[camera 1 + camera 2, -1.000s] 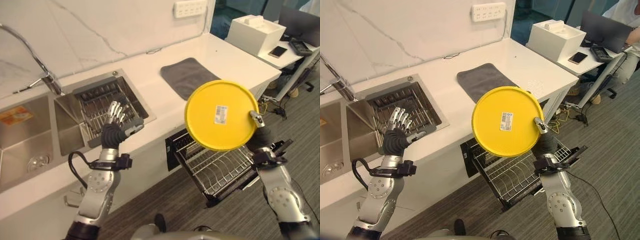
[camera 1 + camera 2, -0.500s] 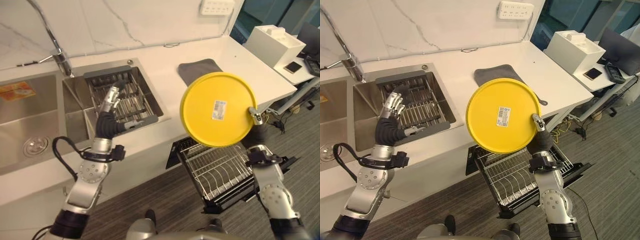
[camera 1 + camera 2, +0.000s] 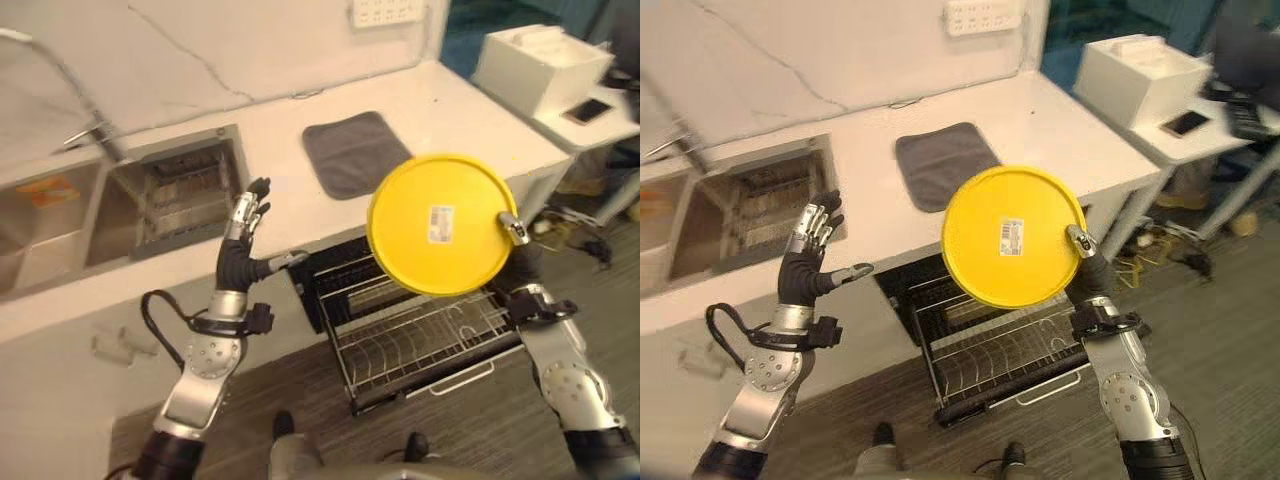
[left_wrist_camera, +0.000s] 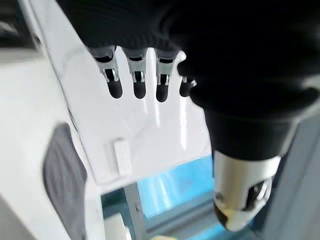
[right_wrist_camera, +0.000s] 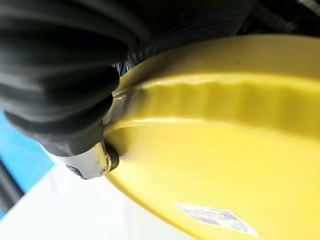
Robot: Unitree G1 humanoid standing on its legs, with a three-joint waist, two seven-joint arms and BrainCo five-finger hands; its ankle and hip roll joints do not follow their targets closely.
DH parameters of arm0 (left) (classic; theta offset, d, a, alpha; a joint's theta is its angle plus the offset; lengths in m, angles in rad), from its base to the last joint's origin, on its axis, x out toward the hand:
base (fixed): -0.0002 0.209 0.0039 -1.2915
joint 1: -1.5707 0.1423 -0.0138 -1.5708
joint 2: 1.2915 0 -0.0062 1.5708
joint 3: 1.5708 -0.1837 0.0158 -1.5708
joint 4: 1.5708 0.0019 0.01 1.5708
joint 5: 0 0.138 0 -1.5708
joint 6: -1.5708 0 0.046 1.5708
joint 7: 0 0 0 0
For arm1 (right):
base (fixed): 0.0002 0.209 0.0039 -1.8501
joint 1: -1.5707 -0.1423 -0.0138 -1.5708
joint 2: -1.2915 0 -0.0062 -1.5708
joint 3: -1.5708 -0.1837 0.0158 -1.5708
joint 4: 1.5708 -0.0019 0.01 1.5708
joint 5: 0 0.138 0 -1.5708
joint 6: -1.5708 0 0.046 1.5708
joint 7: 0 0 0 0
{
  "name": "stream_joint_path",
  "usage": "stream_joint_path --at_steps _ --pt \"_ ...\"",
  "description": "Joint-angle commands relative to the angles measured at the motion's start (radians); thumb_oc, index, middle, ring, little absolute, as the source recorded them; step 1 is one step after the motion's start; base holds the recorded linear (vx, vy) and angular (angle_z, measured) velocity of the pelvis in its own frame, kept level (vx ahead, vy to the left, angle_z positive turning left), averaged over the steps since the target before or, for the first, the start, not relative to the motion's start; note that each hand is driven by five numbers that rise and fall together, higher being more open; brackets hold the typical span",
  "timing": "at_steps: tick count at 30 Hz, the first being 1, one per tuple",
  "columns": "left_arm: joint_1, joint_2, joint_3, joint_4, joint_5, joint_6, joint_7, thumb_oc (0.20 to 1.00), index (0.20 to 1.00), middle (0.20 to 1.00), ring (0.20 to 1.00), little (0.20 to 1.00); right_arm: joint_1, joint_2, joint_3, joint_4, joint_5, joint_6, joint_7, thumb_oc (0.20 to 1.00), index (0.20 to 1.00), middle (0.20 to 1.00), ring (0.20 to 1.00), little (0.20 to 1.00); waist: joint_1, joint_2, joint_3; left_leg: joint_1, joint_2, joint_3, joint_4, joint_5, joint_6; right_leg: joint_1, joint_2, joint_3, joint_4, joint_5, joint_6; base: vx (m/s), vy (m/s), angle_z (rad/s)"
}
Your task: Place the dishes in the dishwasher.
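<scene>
Plates: one yellow plate, round, with a small white sticker on the side facing up (it is held up in the air above the open dishwasher rack).
Right hand: thumb hooked over the plate's right rim, pinching it and holding it tilted, its face up towards the head cameras.
Left hand: raised in front of the counter's front edge, fingers straight and spread wide, holding nothing.
Dishwasher racks: one wire rack, pulled out below the counter's front edge.
Cloths: one grey cloth, lying flat in the middle of the counter.
Counter: white, with a steel sink at its left end.
Wall: white marble look.
Floor: grey carpet.
</scene>
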Motion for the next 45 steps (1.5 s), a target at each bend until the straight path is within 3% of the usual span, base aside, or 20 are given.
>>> stream_joint_path --at_steps 1,3,5,8,10,13,16,19,21,24,30,36,45 --pt "-0.030 0.108 0.104 -0.084 0.067 -0.115 0.087 1.000 1.000 1.000 1.000 1.000 -0.094 0.051 -0.065 -0.091 -0.075 -0.085 0.032 0.200 0.200 0.200 0.200 0.200 -0.019 -0.016 -0.008 0.228 0.002 0.007 -0.154 -0.200 0.043 0.086 -0.029 -0.013 -0.033 0.065 0.102 0.03 0.101 0.52" --pt "0.008 0.114 0.132 -0.071 0.059 -0.095 0.110 1.000 1.000 1.000 1.000 1.000 -0.065 0.047 -0.081 -0.095 -0.113 -0.088 0.031 0.200 0.200 0.200 0.200 0.200 -0.014 -0.011 -0.019 0.243 -0.003 -0.017 -0.176 -0.207 0.046 0.096 -0.031 -0.022 -0.033 0.067 0.109 0.06 0.092 0.24" --pt "0.122 0.106 0.191 -0.041 0.050 -0.076 0.064 1.000 1.000 1.000 1.000 1.000 -0.015 0.031 -0.137 -0.089 -0.159 -0.096 0.032 0.200 0.200 0.200 0.200 0.200 0.012 -0.025 -0.024 0.249 -0.024 -0.054 -0.176 -0.230 0.050 0.110 -0.048 -0.055 -0.033 0.074 0.120 0.05 0.094 0.16" --pt "0.197 0.096 0.199 0.027 0.023 -0.050 0.041 1.000 1.000 1.000 1.000 1.000 -0.004 0.022 -0.172 -0.078 -0.182 -0.111 0.021 0.200 0.200 0.200 0.200 0.200 0.038 -0.034 -0.017 0.243 -0.034 -0.078 -0.176 -0.239 0.054 0.113 -0.059 -0.080 -0.033 0.077 0.126 -0.02 0.039 0.33" --pt "0.250 0.089 0.190 0.114 0.061 -0.066 0.030 1.000 1.000 1.000 1.000 1.000 -0.016 0.016 -0.190 -0.059 -0.238 -0.132 0.005 0.200 0.200 0.200 0.200 0.200 0.053 -0.037 -0.010 0.238 -0.034 -0.085 -0.176 -0.241 0.057 0.111 -0.065 -0.091 -0.033 0.080 0.131 -0.06 0.018 0.22" --pt "0.276 0.070 0.127 0.349 0.104 -0.060 0.128 1.000 1.000 1.000 1.000 1.000 -0.044 -0.003 -0.186 -0.015 -0.366 -0.178 -0.028 0.200 0.200 0.200 0.200 0.200 0.060 -0.036 -0.004 0.234 -0.027 -0.082 -0.176 -0.234 0.058 0.107 -0.069 -0.094 -0.033 0.084 0.135 -0.05 0.013 0.26" --pt "0.272 0.016 0.109 0.539 0.051 -0.047 0.185 1.000 1.000 1.000 1.000 1.000 -0.065 -0.025 -0.180 0.016 -0.473 -0.199 -0.051 0.200 0.200 0.200 0.200 0.200 0.061 -0.033 -0.010 0.236 -0.027 -0.076 -0.176 -0.233 0.059 0.108 -0.070 -0.091 -0.033 0.082 0.136 0.00 0.016 -0.01" --pt "0.264 -0.063 0.141 0.769 0.009 -0.040 0.218 1.000 1.000 1.000 1.000 1.000 -0.075 -0.057 -0.169 0.040 -0.623 -0.216 -0.049 0.200 0.200 0.200 0.200 0.200 0.061 -0.035 -0.014 0.243 -0.026 -0.069 -0.176 -0.232 0.057 0.111 -0.072 -0.089 -0.033 0.085 0.140 0.00 -0.009 -0.07" --pt "0.250 -0.114 0.173 0.922 0.008 -0.005 0.252 1.000 1.000 1.000 1.000 1.000 -0.083 -0.123 -0.158 0.062 -0.747 -0.236 -0.046 0.200 0.200 0.200 0.200 0.200 0.055 -0.040 -0.021 0.246 -0.020 -0.057 -0.176 -0.232 0.056 0.110 -0.069 -0.082 -0.033 0.082 0.140 -0.01 -0.011 -0.02" --pt "0.220 -0.131 0.236 1.062 -0.043 0.020 0.261 1.000 1.000 1.000 1.000 1.000 -0.088 -0.179 -0.136 0.080 -0.893 -0.261 -0.033 0.200 0.200 0.200 0.200 0.200 0.048 -0.041 -0.025 0.249 -0.017 -0.053 -0.176 -0.232 0.052 0.107 -0.067 -0.073 -0.033 0.082 0.143 0.00 -0.003 -0.04" --pt "0.176 -0.122 0.300 1.153 -0.084 0.059 0.273 1.000 1.000 1.000 1.000 1.000 -0.088 -0.304 -0.083 0.088 -1.074 -0.283 0.001 0.200 0.200 0.200 0.200 0.200 0.041 -0.049 -0.033 0.251 -0.016 -0.051 -0.176 -0.234 0.049 0.106 -0.062 -0.062 -0.033 0.079 0.145 0.00 -0.006 -0.10" --pt "0.149 -0.110 0.284 1.141 -0.080 0.054 0.246 1.000 1.000 1.000 1.000 1.000 -0.124 -0.388 0.003 0.144 -1.223 -0.309 0.008 0.200 0.200 0.200 0.200 0.200 0.056 -0.059 -0.032 0.245 -0.019 -0.064 -0.176 -0.235 0.050 0.107 -0.057 -0.063 -0.033 0.076 0.148 -0.01 -0.004 0.00" --pt "0.132 -0.064 0.255 1.134 -0.049 0.078 0.249 1.000 1.000 1.000 1.000 1.000 -0.279 -0.439 0.212 0.305 -1.430 -0.368 -0.034 0.200 0.200 0.200 0.200 0.200 0.108 -0.065 -0.022 0.233 -0.022 -0.091 -0.176 -0.226 0.049 0.118 -0.051 -0.078 -0.033 0.072 0.148 -0.01 -0.003 0.00"
